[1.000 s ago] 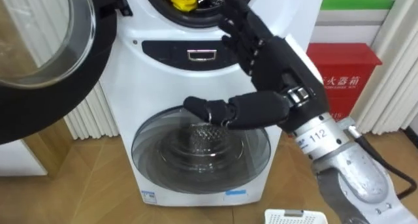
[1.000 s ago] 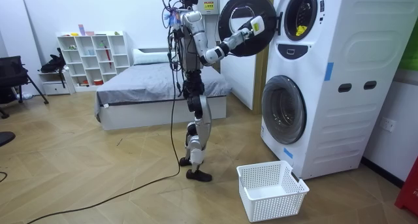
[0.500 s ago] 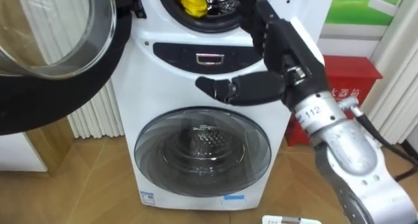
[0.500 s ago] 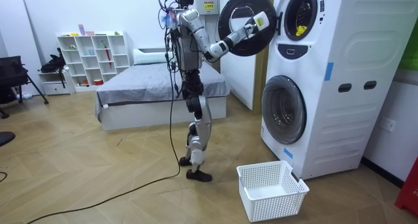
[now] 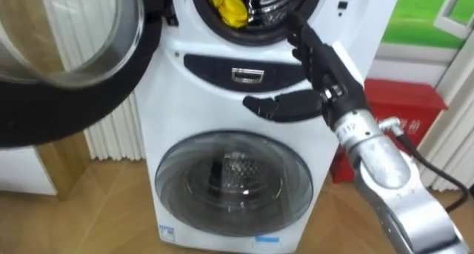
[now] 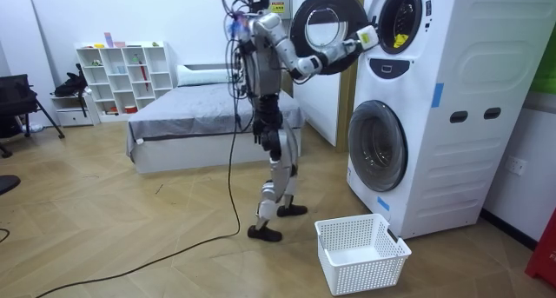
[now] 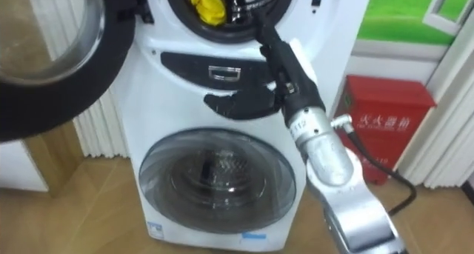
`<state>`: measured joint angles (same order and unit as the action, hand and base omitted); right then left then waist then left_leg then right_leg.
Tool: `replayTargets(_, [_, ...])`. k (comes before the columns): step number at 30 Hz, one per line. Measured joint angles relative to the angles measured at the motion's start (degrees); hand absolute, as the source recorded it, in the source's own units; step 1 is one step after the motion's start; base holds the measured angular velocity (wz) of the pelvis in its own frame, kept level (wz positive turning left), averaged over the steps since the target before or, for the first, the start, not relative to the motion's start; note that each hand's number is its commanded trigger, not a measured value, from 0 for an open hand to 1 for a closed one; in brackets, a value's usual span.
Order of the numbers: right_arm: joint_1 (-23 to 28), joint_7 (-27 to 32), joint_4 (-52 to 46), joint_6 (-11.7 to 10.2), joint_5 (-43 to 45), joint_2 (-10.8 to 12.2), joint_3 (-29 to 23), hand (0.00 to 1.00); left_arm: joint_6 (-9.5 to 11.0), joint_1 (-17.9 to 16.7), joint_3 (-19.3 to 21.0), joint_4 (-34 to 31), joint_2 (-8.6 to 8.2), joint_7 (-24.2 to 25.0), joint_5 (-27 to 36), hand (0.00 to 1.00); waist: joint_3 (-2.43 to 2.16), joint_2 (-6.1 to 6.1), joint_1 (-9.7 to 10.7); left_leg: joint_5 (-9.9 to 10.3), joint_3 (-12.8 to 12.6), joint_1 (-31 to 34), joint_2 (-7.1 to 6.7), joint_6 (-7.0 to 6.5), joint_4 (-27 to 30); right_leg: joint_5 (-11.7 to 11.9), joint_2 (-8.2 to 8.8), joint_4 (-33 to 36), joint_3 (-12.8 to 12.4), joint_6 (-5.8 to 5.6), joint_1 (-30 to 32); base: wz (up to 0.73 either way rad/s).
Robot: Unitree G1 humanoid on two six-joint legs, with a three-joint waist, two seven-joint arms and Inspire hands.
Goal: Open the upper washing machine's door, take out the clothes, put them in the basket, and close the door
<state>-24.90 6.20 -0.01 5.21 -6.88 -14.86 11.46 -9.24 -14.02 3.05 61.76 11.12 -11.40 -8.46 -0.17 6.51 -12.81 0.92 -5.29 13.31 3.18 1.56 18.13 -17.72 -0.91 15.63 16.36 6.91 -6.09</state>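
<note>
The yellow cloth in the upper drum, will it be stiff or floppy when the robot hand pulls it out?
Probably floppy: the cloth lies crumpled in folds in the drum. Likely light, being a small bunch. It may drape and drag over the drum's rim when the robot hand lifts it.

Washing machine (image 5: 185, 98) was white all over, with a black band (image 5: 215, 67) across its control panel. Upper door (image 5: 44, 128) was a black ring round clear glass. Yellow cloth (image 5: 229, 8) sat in the upper drum. Lower door (image 5: 233, 180) was grey-tinted glass, with a silver dotted drum behind it. Right hand (image 5: 326, 72) was black. Cabinet (image 7: 385, 106) was red with white lettering, and the panel (image 5: 433, 17) above it was green. Basket (image 6: 360, 254) was white with a fine grid pattern. Floor (image 6: 130, 237) was light brown wood in a herringbone pattern. Bed (image 6: 191, 115) was grey, shelf (image 6: 113, 76) white. A sticker (image 6: 438, 95) on the machine's side was blue.
</note>
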Motion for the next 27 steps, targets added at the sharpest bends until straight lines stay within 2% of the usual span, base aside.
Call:
replayTargets(1, [-0.27, 0.09, -0.02, 0.01, 0.12, -0.10, 0.37, 0.00, 0.52, 0.00, 0.00, -0.12, -0.15, 0.49, 0.00, 0.00, -0.03, 0.31, 0.08, 0.44, -0.74, -0.41, -0.33, -0.41, 0.71, 0.15, 0.53, -0.38, -0.71, -0.44, -0.56, -0.09])
replayTargets(2, [-0.29, 0.14, -0.02, 0.03, 0.16, -0.30, 0.62, 0.00, 0.55, -0.11, 0.07, -0.30, -0.22, 0.82, -0.06, 0.00, 0.60, -0.15, 0.29, 1.18, -0.83, -0.33, -0.73, -0.87, 2.98, 0.66, 0.93, -1.26, -1.74, -1.28, -2.10, -0.08])
replayTargets(3, [-0.29, 0.14, -0.02, 0.02, 0.15, -0.43, 0.72, 0.00, 0.53, -0.40, 0.12, -0.57, -0.23, 0.84, -0.07, 0.00, 0.94, -0.50, 0.27, 1.91, -1.05, 0.05, -0.92, -1.10, 3.91, 0.80, 1.06, -1.64, -2.77, -1.50, -2.96, -0.07])
replayTargets(4, [-0.27, 0.17, -0.06, -0.06, 0.03, -0.68, 0.70, 0.00, 0.47, -1.49, 0.33, -1.50, -0.20, 0.85, -0.13, 0.00, 0.72, -0.87, 0.59, 3.40, -1.25, -0.25, -1.40, -0.90, 3.95, 0.52, 1.32, -2.05, -3.89, -2.03, -3.58, 0.04])
replayTargets(5, [-0.28, 0.28, -0.24, -0.13, -0.20, -1.55, 0.51, 0.00, 0.54, -1.73, 0.38, -1.72, -0.12, 0.85, -0.16, 0.00, 0.47, -0.80, 1.23, 4.07, -1.29, -1.56, -2.00, -1.12, 1.96, -0.03, 1.91, -1.90, -3.75, -3.02, -3.54, 0.13])
replayTargets(6, [-0.30, 0.26, -0.28, -0.13, -0.47, -1.91, 0.32, 0.00, 0.55, -1.66, 0.40, -1.73, -0.12, 0.88, -0.09, 0.00, 0.43, -0.73, 1.51, 4.28, -1.29, -2.20, -2.37, -1.28, 1.16, -0.21, 2.19, -1.80, -3.88, -3.33, -3.40, 0.09])
replayTargets(7, [-0.29, 0.27, -0.25, -0.10, -0.46, -2.22, 0.12, 0.00, 0.51, -1.46, 0.70, -1.73, -0.09, 1.21, -0.09, 0.00, 0.70, -0.08, 1.54, 4.47, -1.67, -2.38, -2.97, -1.58, 1.54, -0.55, 3.09, -1.72, -4.03, -4.09, -3.09, -0.15])
replayTargets(9, [-0.16, -0.06, -0.29, -0.14, -0.39, -2.20, 0.26, 0.00, 0.32, -1.28, 1.40, -1.70, -0.17, 2.36, -0.10, 0.00, 0.91, 0.07, 1.45, 6.47, -2.77, -0.76, -3.32, -3.01, 5.83, -0.37, 3.62, -1.71, -4.81, -4.65, -4.33, -0.08])
replayTargets(10, [0.54, 0.17, -0.47, -0.26, -0.94, -2.67, 0.27, 0.00, 0.17, -1.33, 1.16, -1.68, -0.08, 2.75, -0.07, 0.00, 0.74, 0.23, 2.01, 7.08, -2.74, -0.02, -4.96, -3.29, 5.34, -1.17, 4.36, -0.71, -5.84, -6.06, -4.88, 0.42])
replayTargets(11, [1.80, 1.15, -1.10, -0.70, -1.73, -4.00, 0.15, 0.00, -0.01, -0.53, 0.18, -1.67, -0.14, 3.30, -0.08, 0.00, 0.62, -0.02, 3.04, 5.97, -2.71, -0.02, -5.98, -4.59, 2.54, -2.38, 5.12, 2.62, -5.86, -8.02, -4.45, 0.44])
replayTargets(12, [3.89, 1.81, -1.77, -2.14, -1.79, -3.87, -0.20, 0.00, -0.05, -0.59, 0.04, -1.65, -0.04, 3.29, -0.08, 0.00, 0.32, 0.25, 3.30, 6.09, -3.08, -0.85, -6.17, -4.87, 2.55, -2.85, 5.96, 5.31, -5.64, -8.85, -3.63, 0.22])
replayTargets(13, [5.87, 1.67, -2.18, -4.05, -1.76, -3.83, -0.46, 0.00, -0.58, -0.16, 0.05, -1.60, -0.13, 3.34, -0.06, 0.00, 0.46, 0.23, 3.83, 6.87, -5.66, -2.99, -6.44, -6.09, 2.53, -2.80, 7.61, 11.82, -4.91, -9.04, -1.96, -0.23])
replayTargets(14, [6.80, 1.48, -2.32, -4.47, -1.65, -3.80, -0.45, 0.00, -0.81, 0.67, 0.23, -1.38, -0.06, 3.08, -0.10, 0.00, 0.68, 0.20, 3.78, 7.73, -6.86, -5.13, -7.06, -7.04, 2.26, -1.95, 9.44, 17.79, -4.96, -9.91, -0.28, -0.35])
replayTargets(15, [7.26, 1.60, -2.39, -4.54, -1.66, -3.81, -0.54, 0.00, -0.85, 0.98, 0.25, -1.38, -0.03, 2.97, -0.08, 0.00, 0.79, -0.15, 3.90, 8.45, -7.24, -6.17, -7.16, -7.14, 1.89, -1.00, 10.06, 20.81, -4.97, -10.14, 0.46, -0.34])
replayTargets(17, [9.51, 2.12, -2.39, -4.87, -1.48, -3.36, -2.09, 0.00, -0.68, 2.70, -0.25, -1.51, 1.09, 2.83, -0.21, 0.00, 0.97, -1.79, 5.23, 10.62, -5.64, -9.96, -7.03, -7.17, 0.75, 5.20, 10.34, 30.06, -4.43, -9.77, 3.12, -0.05])
replayTargets(18, [10.23, 2.35, -2.36, -5.12, -1.37, -3.16, -2.56, 0.00, -0.51, 3.25, -0.73, -1.52, 1.58, 2.69, -0.26, 0.00, 1.03, -2.12, 5.42, 10.92, -5.19, -10.89, -6.78, -7.28, 0.38, 5.50, 9.99, 31.37, -4.65, -9.35, 3.55, 0.00])
replayTargets(19, [11.24, 2.34, -2.39, -5.57, -0.83, -3.00, -3.16, 0.00, -0.03, 4.17, -1.13, -1.81, 2.20, 1.90, -0.18, 0.00, 1.02, -2.49, 5.58, 11.17, -5.13, -11.78, -5.91, -7.33, -0.33, 2.68, 8.81, 31.15, -5.39, -9.04, 5.63, -0.03])
replayTargets(20, [11.69, 2.09, -2.62, -5.86, -0.59, -3.00, -3.30, 0.00, 0.41, 4.77, -1.40, -2.06, 2.71, 1.36, -0.25, 0.00, 1.00, -2.65, 6.47, 11.11, -5.11, -11.92, -5.21, -7.29, -0.84, 0.32, 7.65, 28.62, -5.46, -8.85, 8.40, -0.06])
replayTargets(21, [11.86, 1.83, -2.84, -5.89, -0.56, -2.99, -3.40, 0.00, 0.69, 4.83, -1.58, -2.06, 2.88, 1.14, -0.25, 0.00, 0.98, -2.74, 6.72, 11.07, -5.14, -11.92, -4.91, -7.27, -0.85, -0.24, 7.06, 26.29, -5.47, -8.87, 9.50, 0.00])
replayTargets(22, [12.32, 1.48, -3.47, -5.68, 0.22, -2.81, -3.77, 0.00, 0.98, 4.81, -1.76, -2.02, 2.93, 0.78, -0.21, 0.00, 0.97, -2.85, 7.39, 11.08, -5.04, -12.14, -4.70, -7.27, -1.07, -0.41, 6.12, 19.34, -5.53, -8.81, 10.44, 0.09])
replayTargets(23, [12.38, 1.32, -3.46, -5.39, 0.97, -2.45, -3.86, 0.00, 0.88, 4.41, -2.17, -1.95, 2.77, 0.75, -0.19, 0.00, 0.97, -2.84, 7.96, 11.08, -5.04, -13.04, -4.92, -7.27, -1.46, 0.75, 5.63, 11.69, -6.14, -8.55, 10.29, 0.09])
replayTargets(24, [12.34, 1.30, -3.58, -5.21, 0.99, -2.28, -3.82, 0.00, 0.80, 4.03, -2.18, -1.95, 2.63, 0.74, -0.38, 0.00, 0.94, -2.81, 7.92, 11.12, -5.26, -13.47, -5.10, -7.24, -1.63, 3.00, 5.43, 8.43, -6.97, -8.42, 10.22, 0.09])
replayTargets(25, [12.45, 1.20, -3.61, -4.96, 0.98, -2.17, -3.69, 0.00, 0.57, 3.13, -2.15, -1.97, 2.19, 0.63, -1.36, 0.00, 0.65, -3.20, 7.80, 11.29, -5.30, -14.08, -5.06, -7.08, -1.92, 6.81, 4.95, 6.27, -7.86, -6.76, 9.72, -0.11])
replayTargets(26, [12.16, 1.11, -3.61, -4.82, 0.97, -2.15, -3.67, 0.00, 0.49, 2.10, -2.13, -1.99, 1.91, 0.55, -1.88, 0.00, 0.51, -3.91, 7.38, 11.21, -5.14, -14.32, -4.60, -6.62, -2.52, 7.88, 4.04, 3.88, -7.91, -6.15, 8.94, -0.12])
replayTargets(27, [12.03, 1.05, -3.61, -4.82, 0.97, -2.20, -3.68, 0.00, 0.38, 1.55, -2.10, -1.99, 1.92, 0.53, -2.04, 0.00, 0.58, -4.05, 7.33, 11.07, -5.20, -14.41, -4.44, -6.42, -2.89, 8.12, 3.79, 3.13, -7.86, -5.99, 8.79, -0.13])
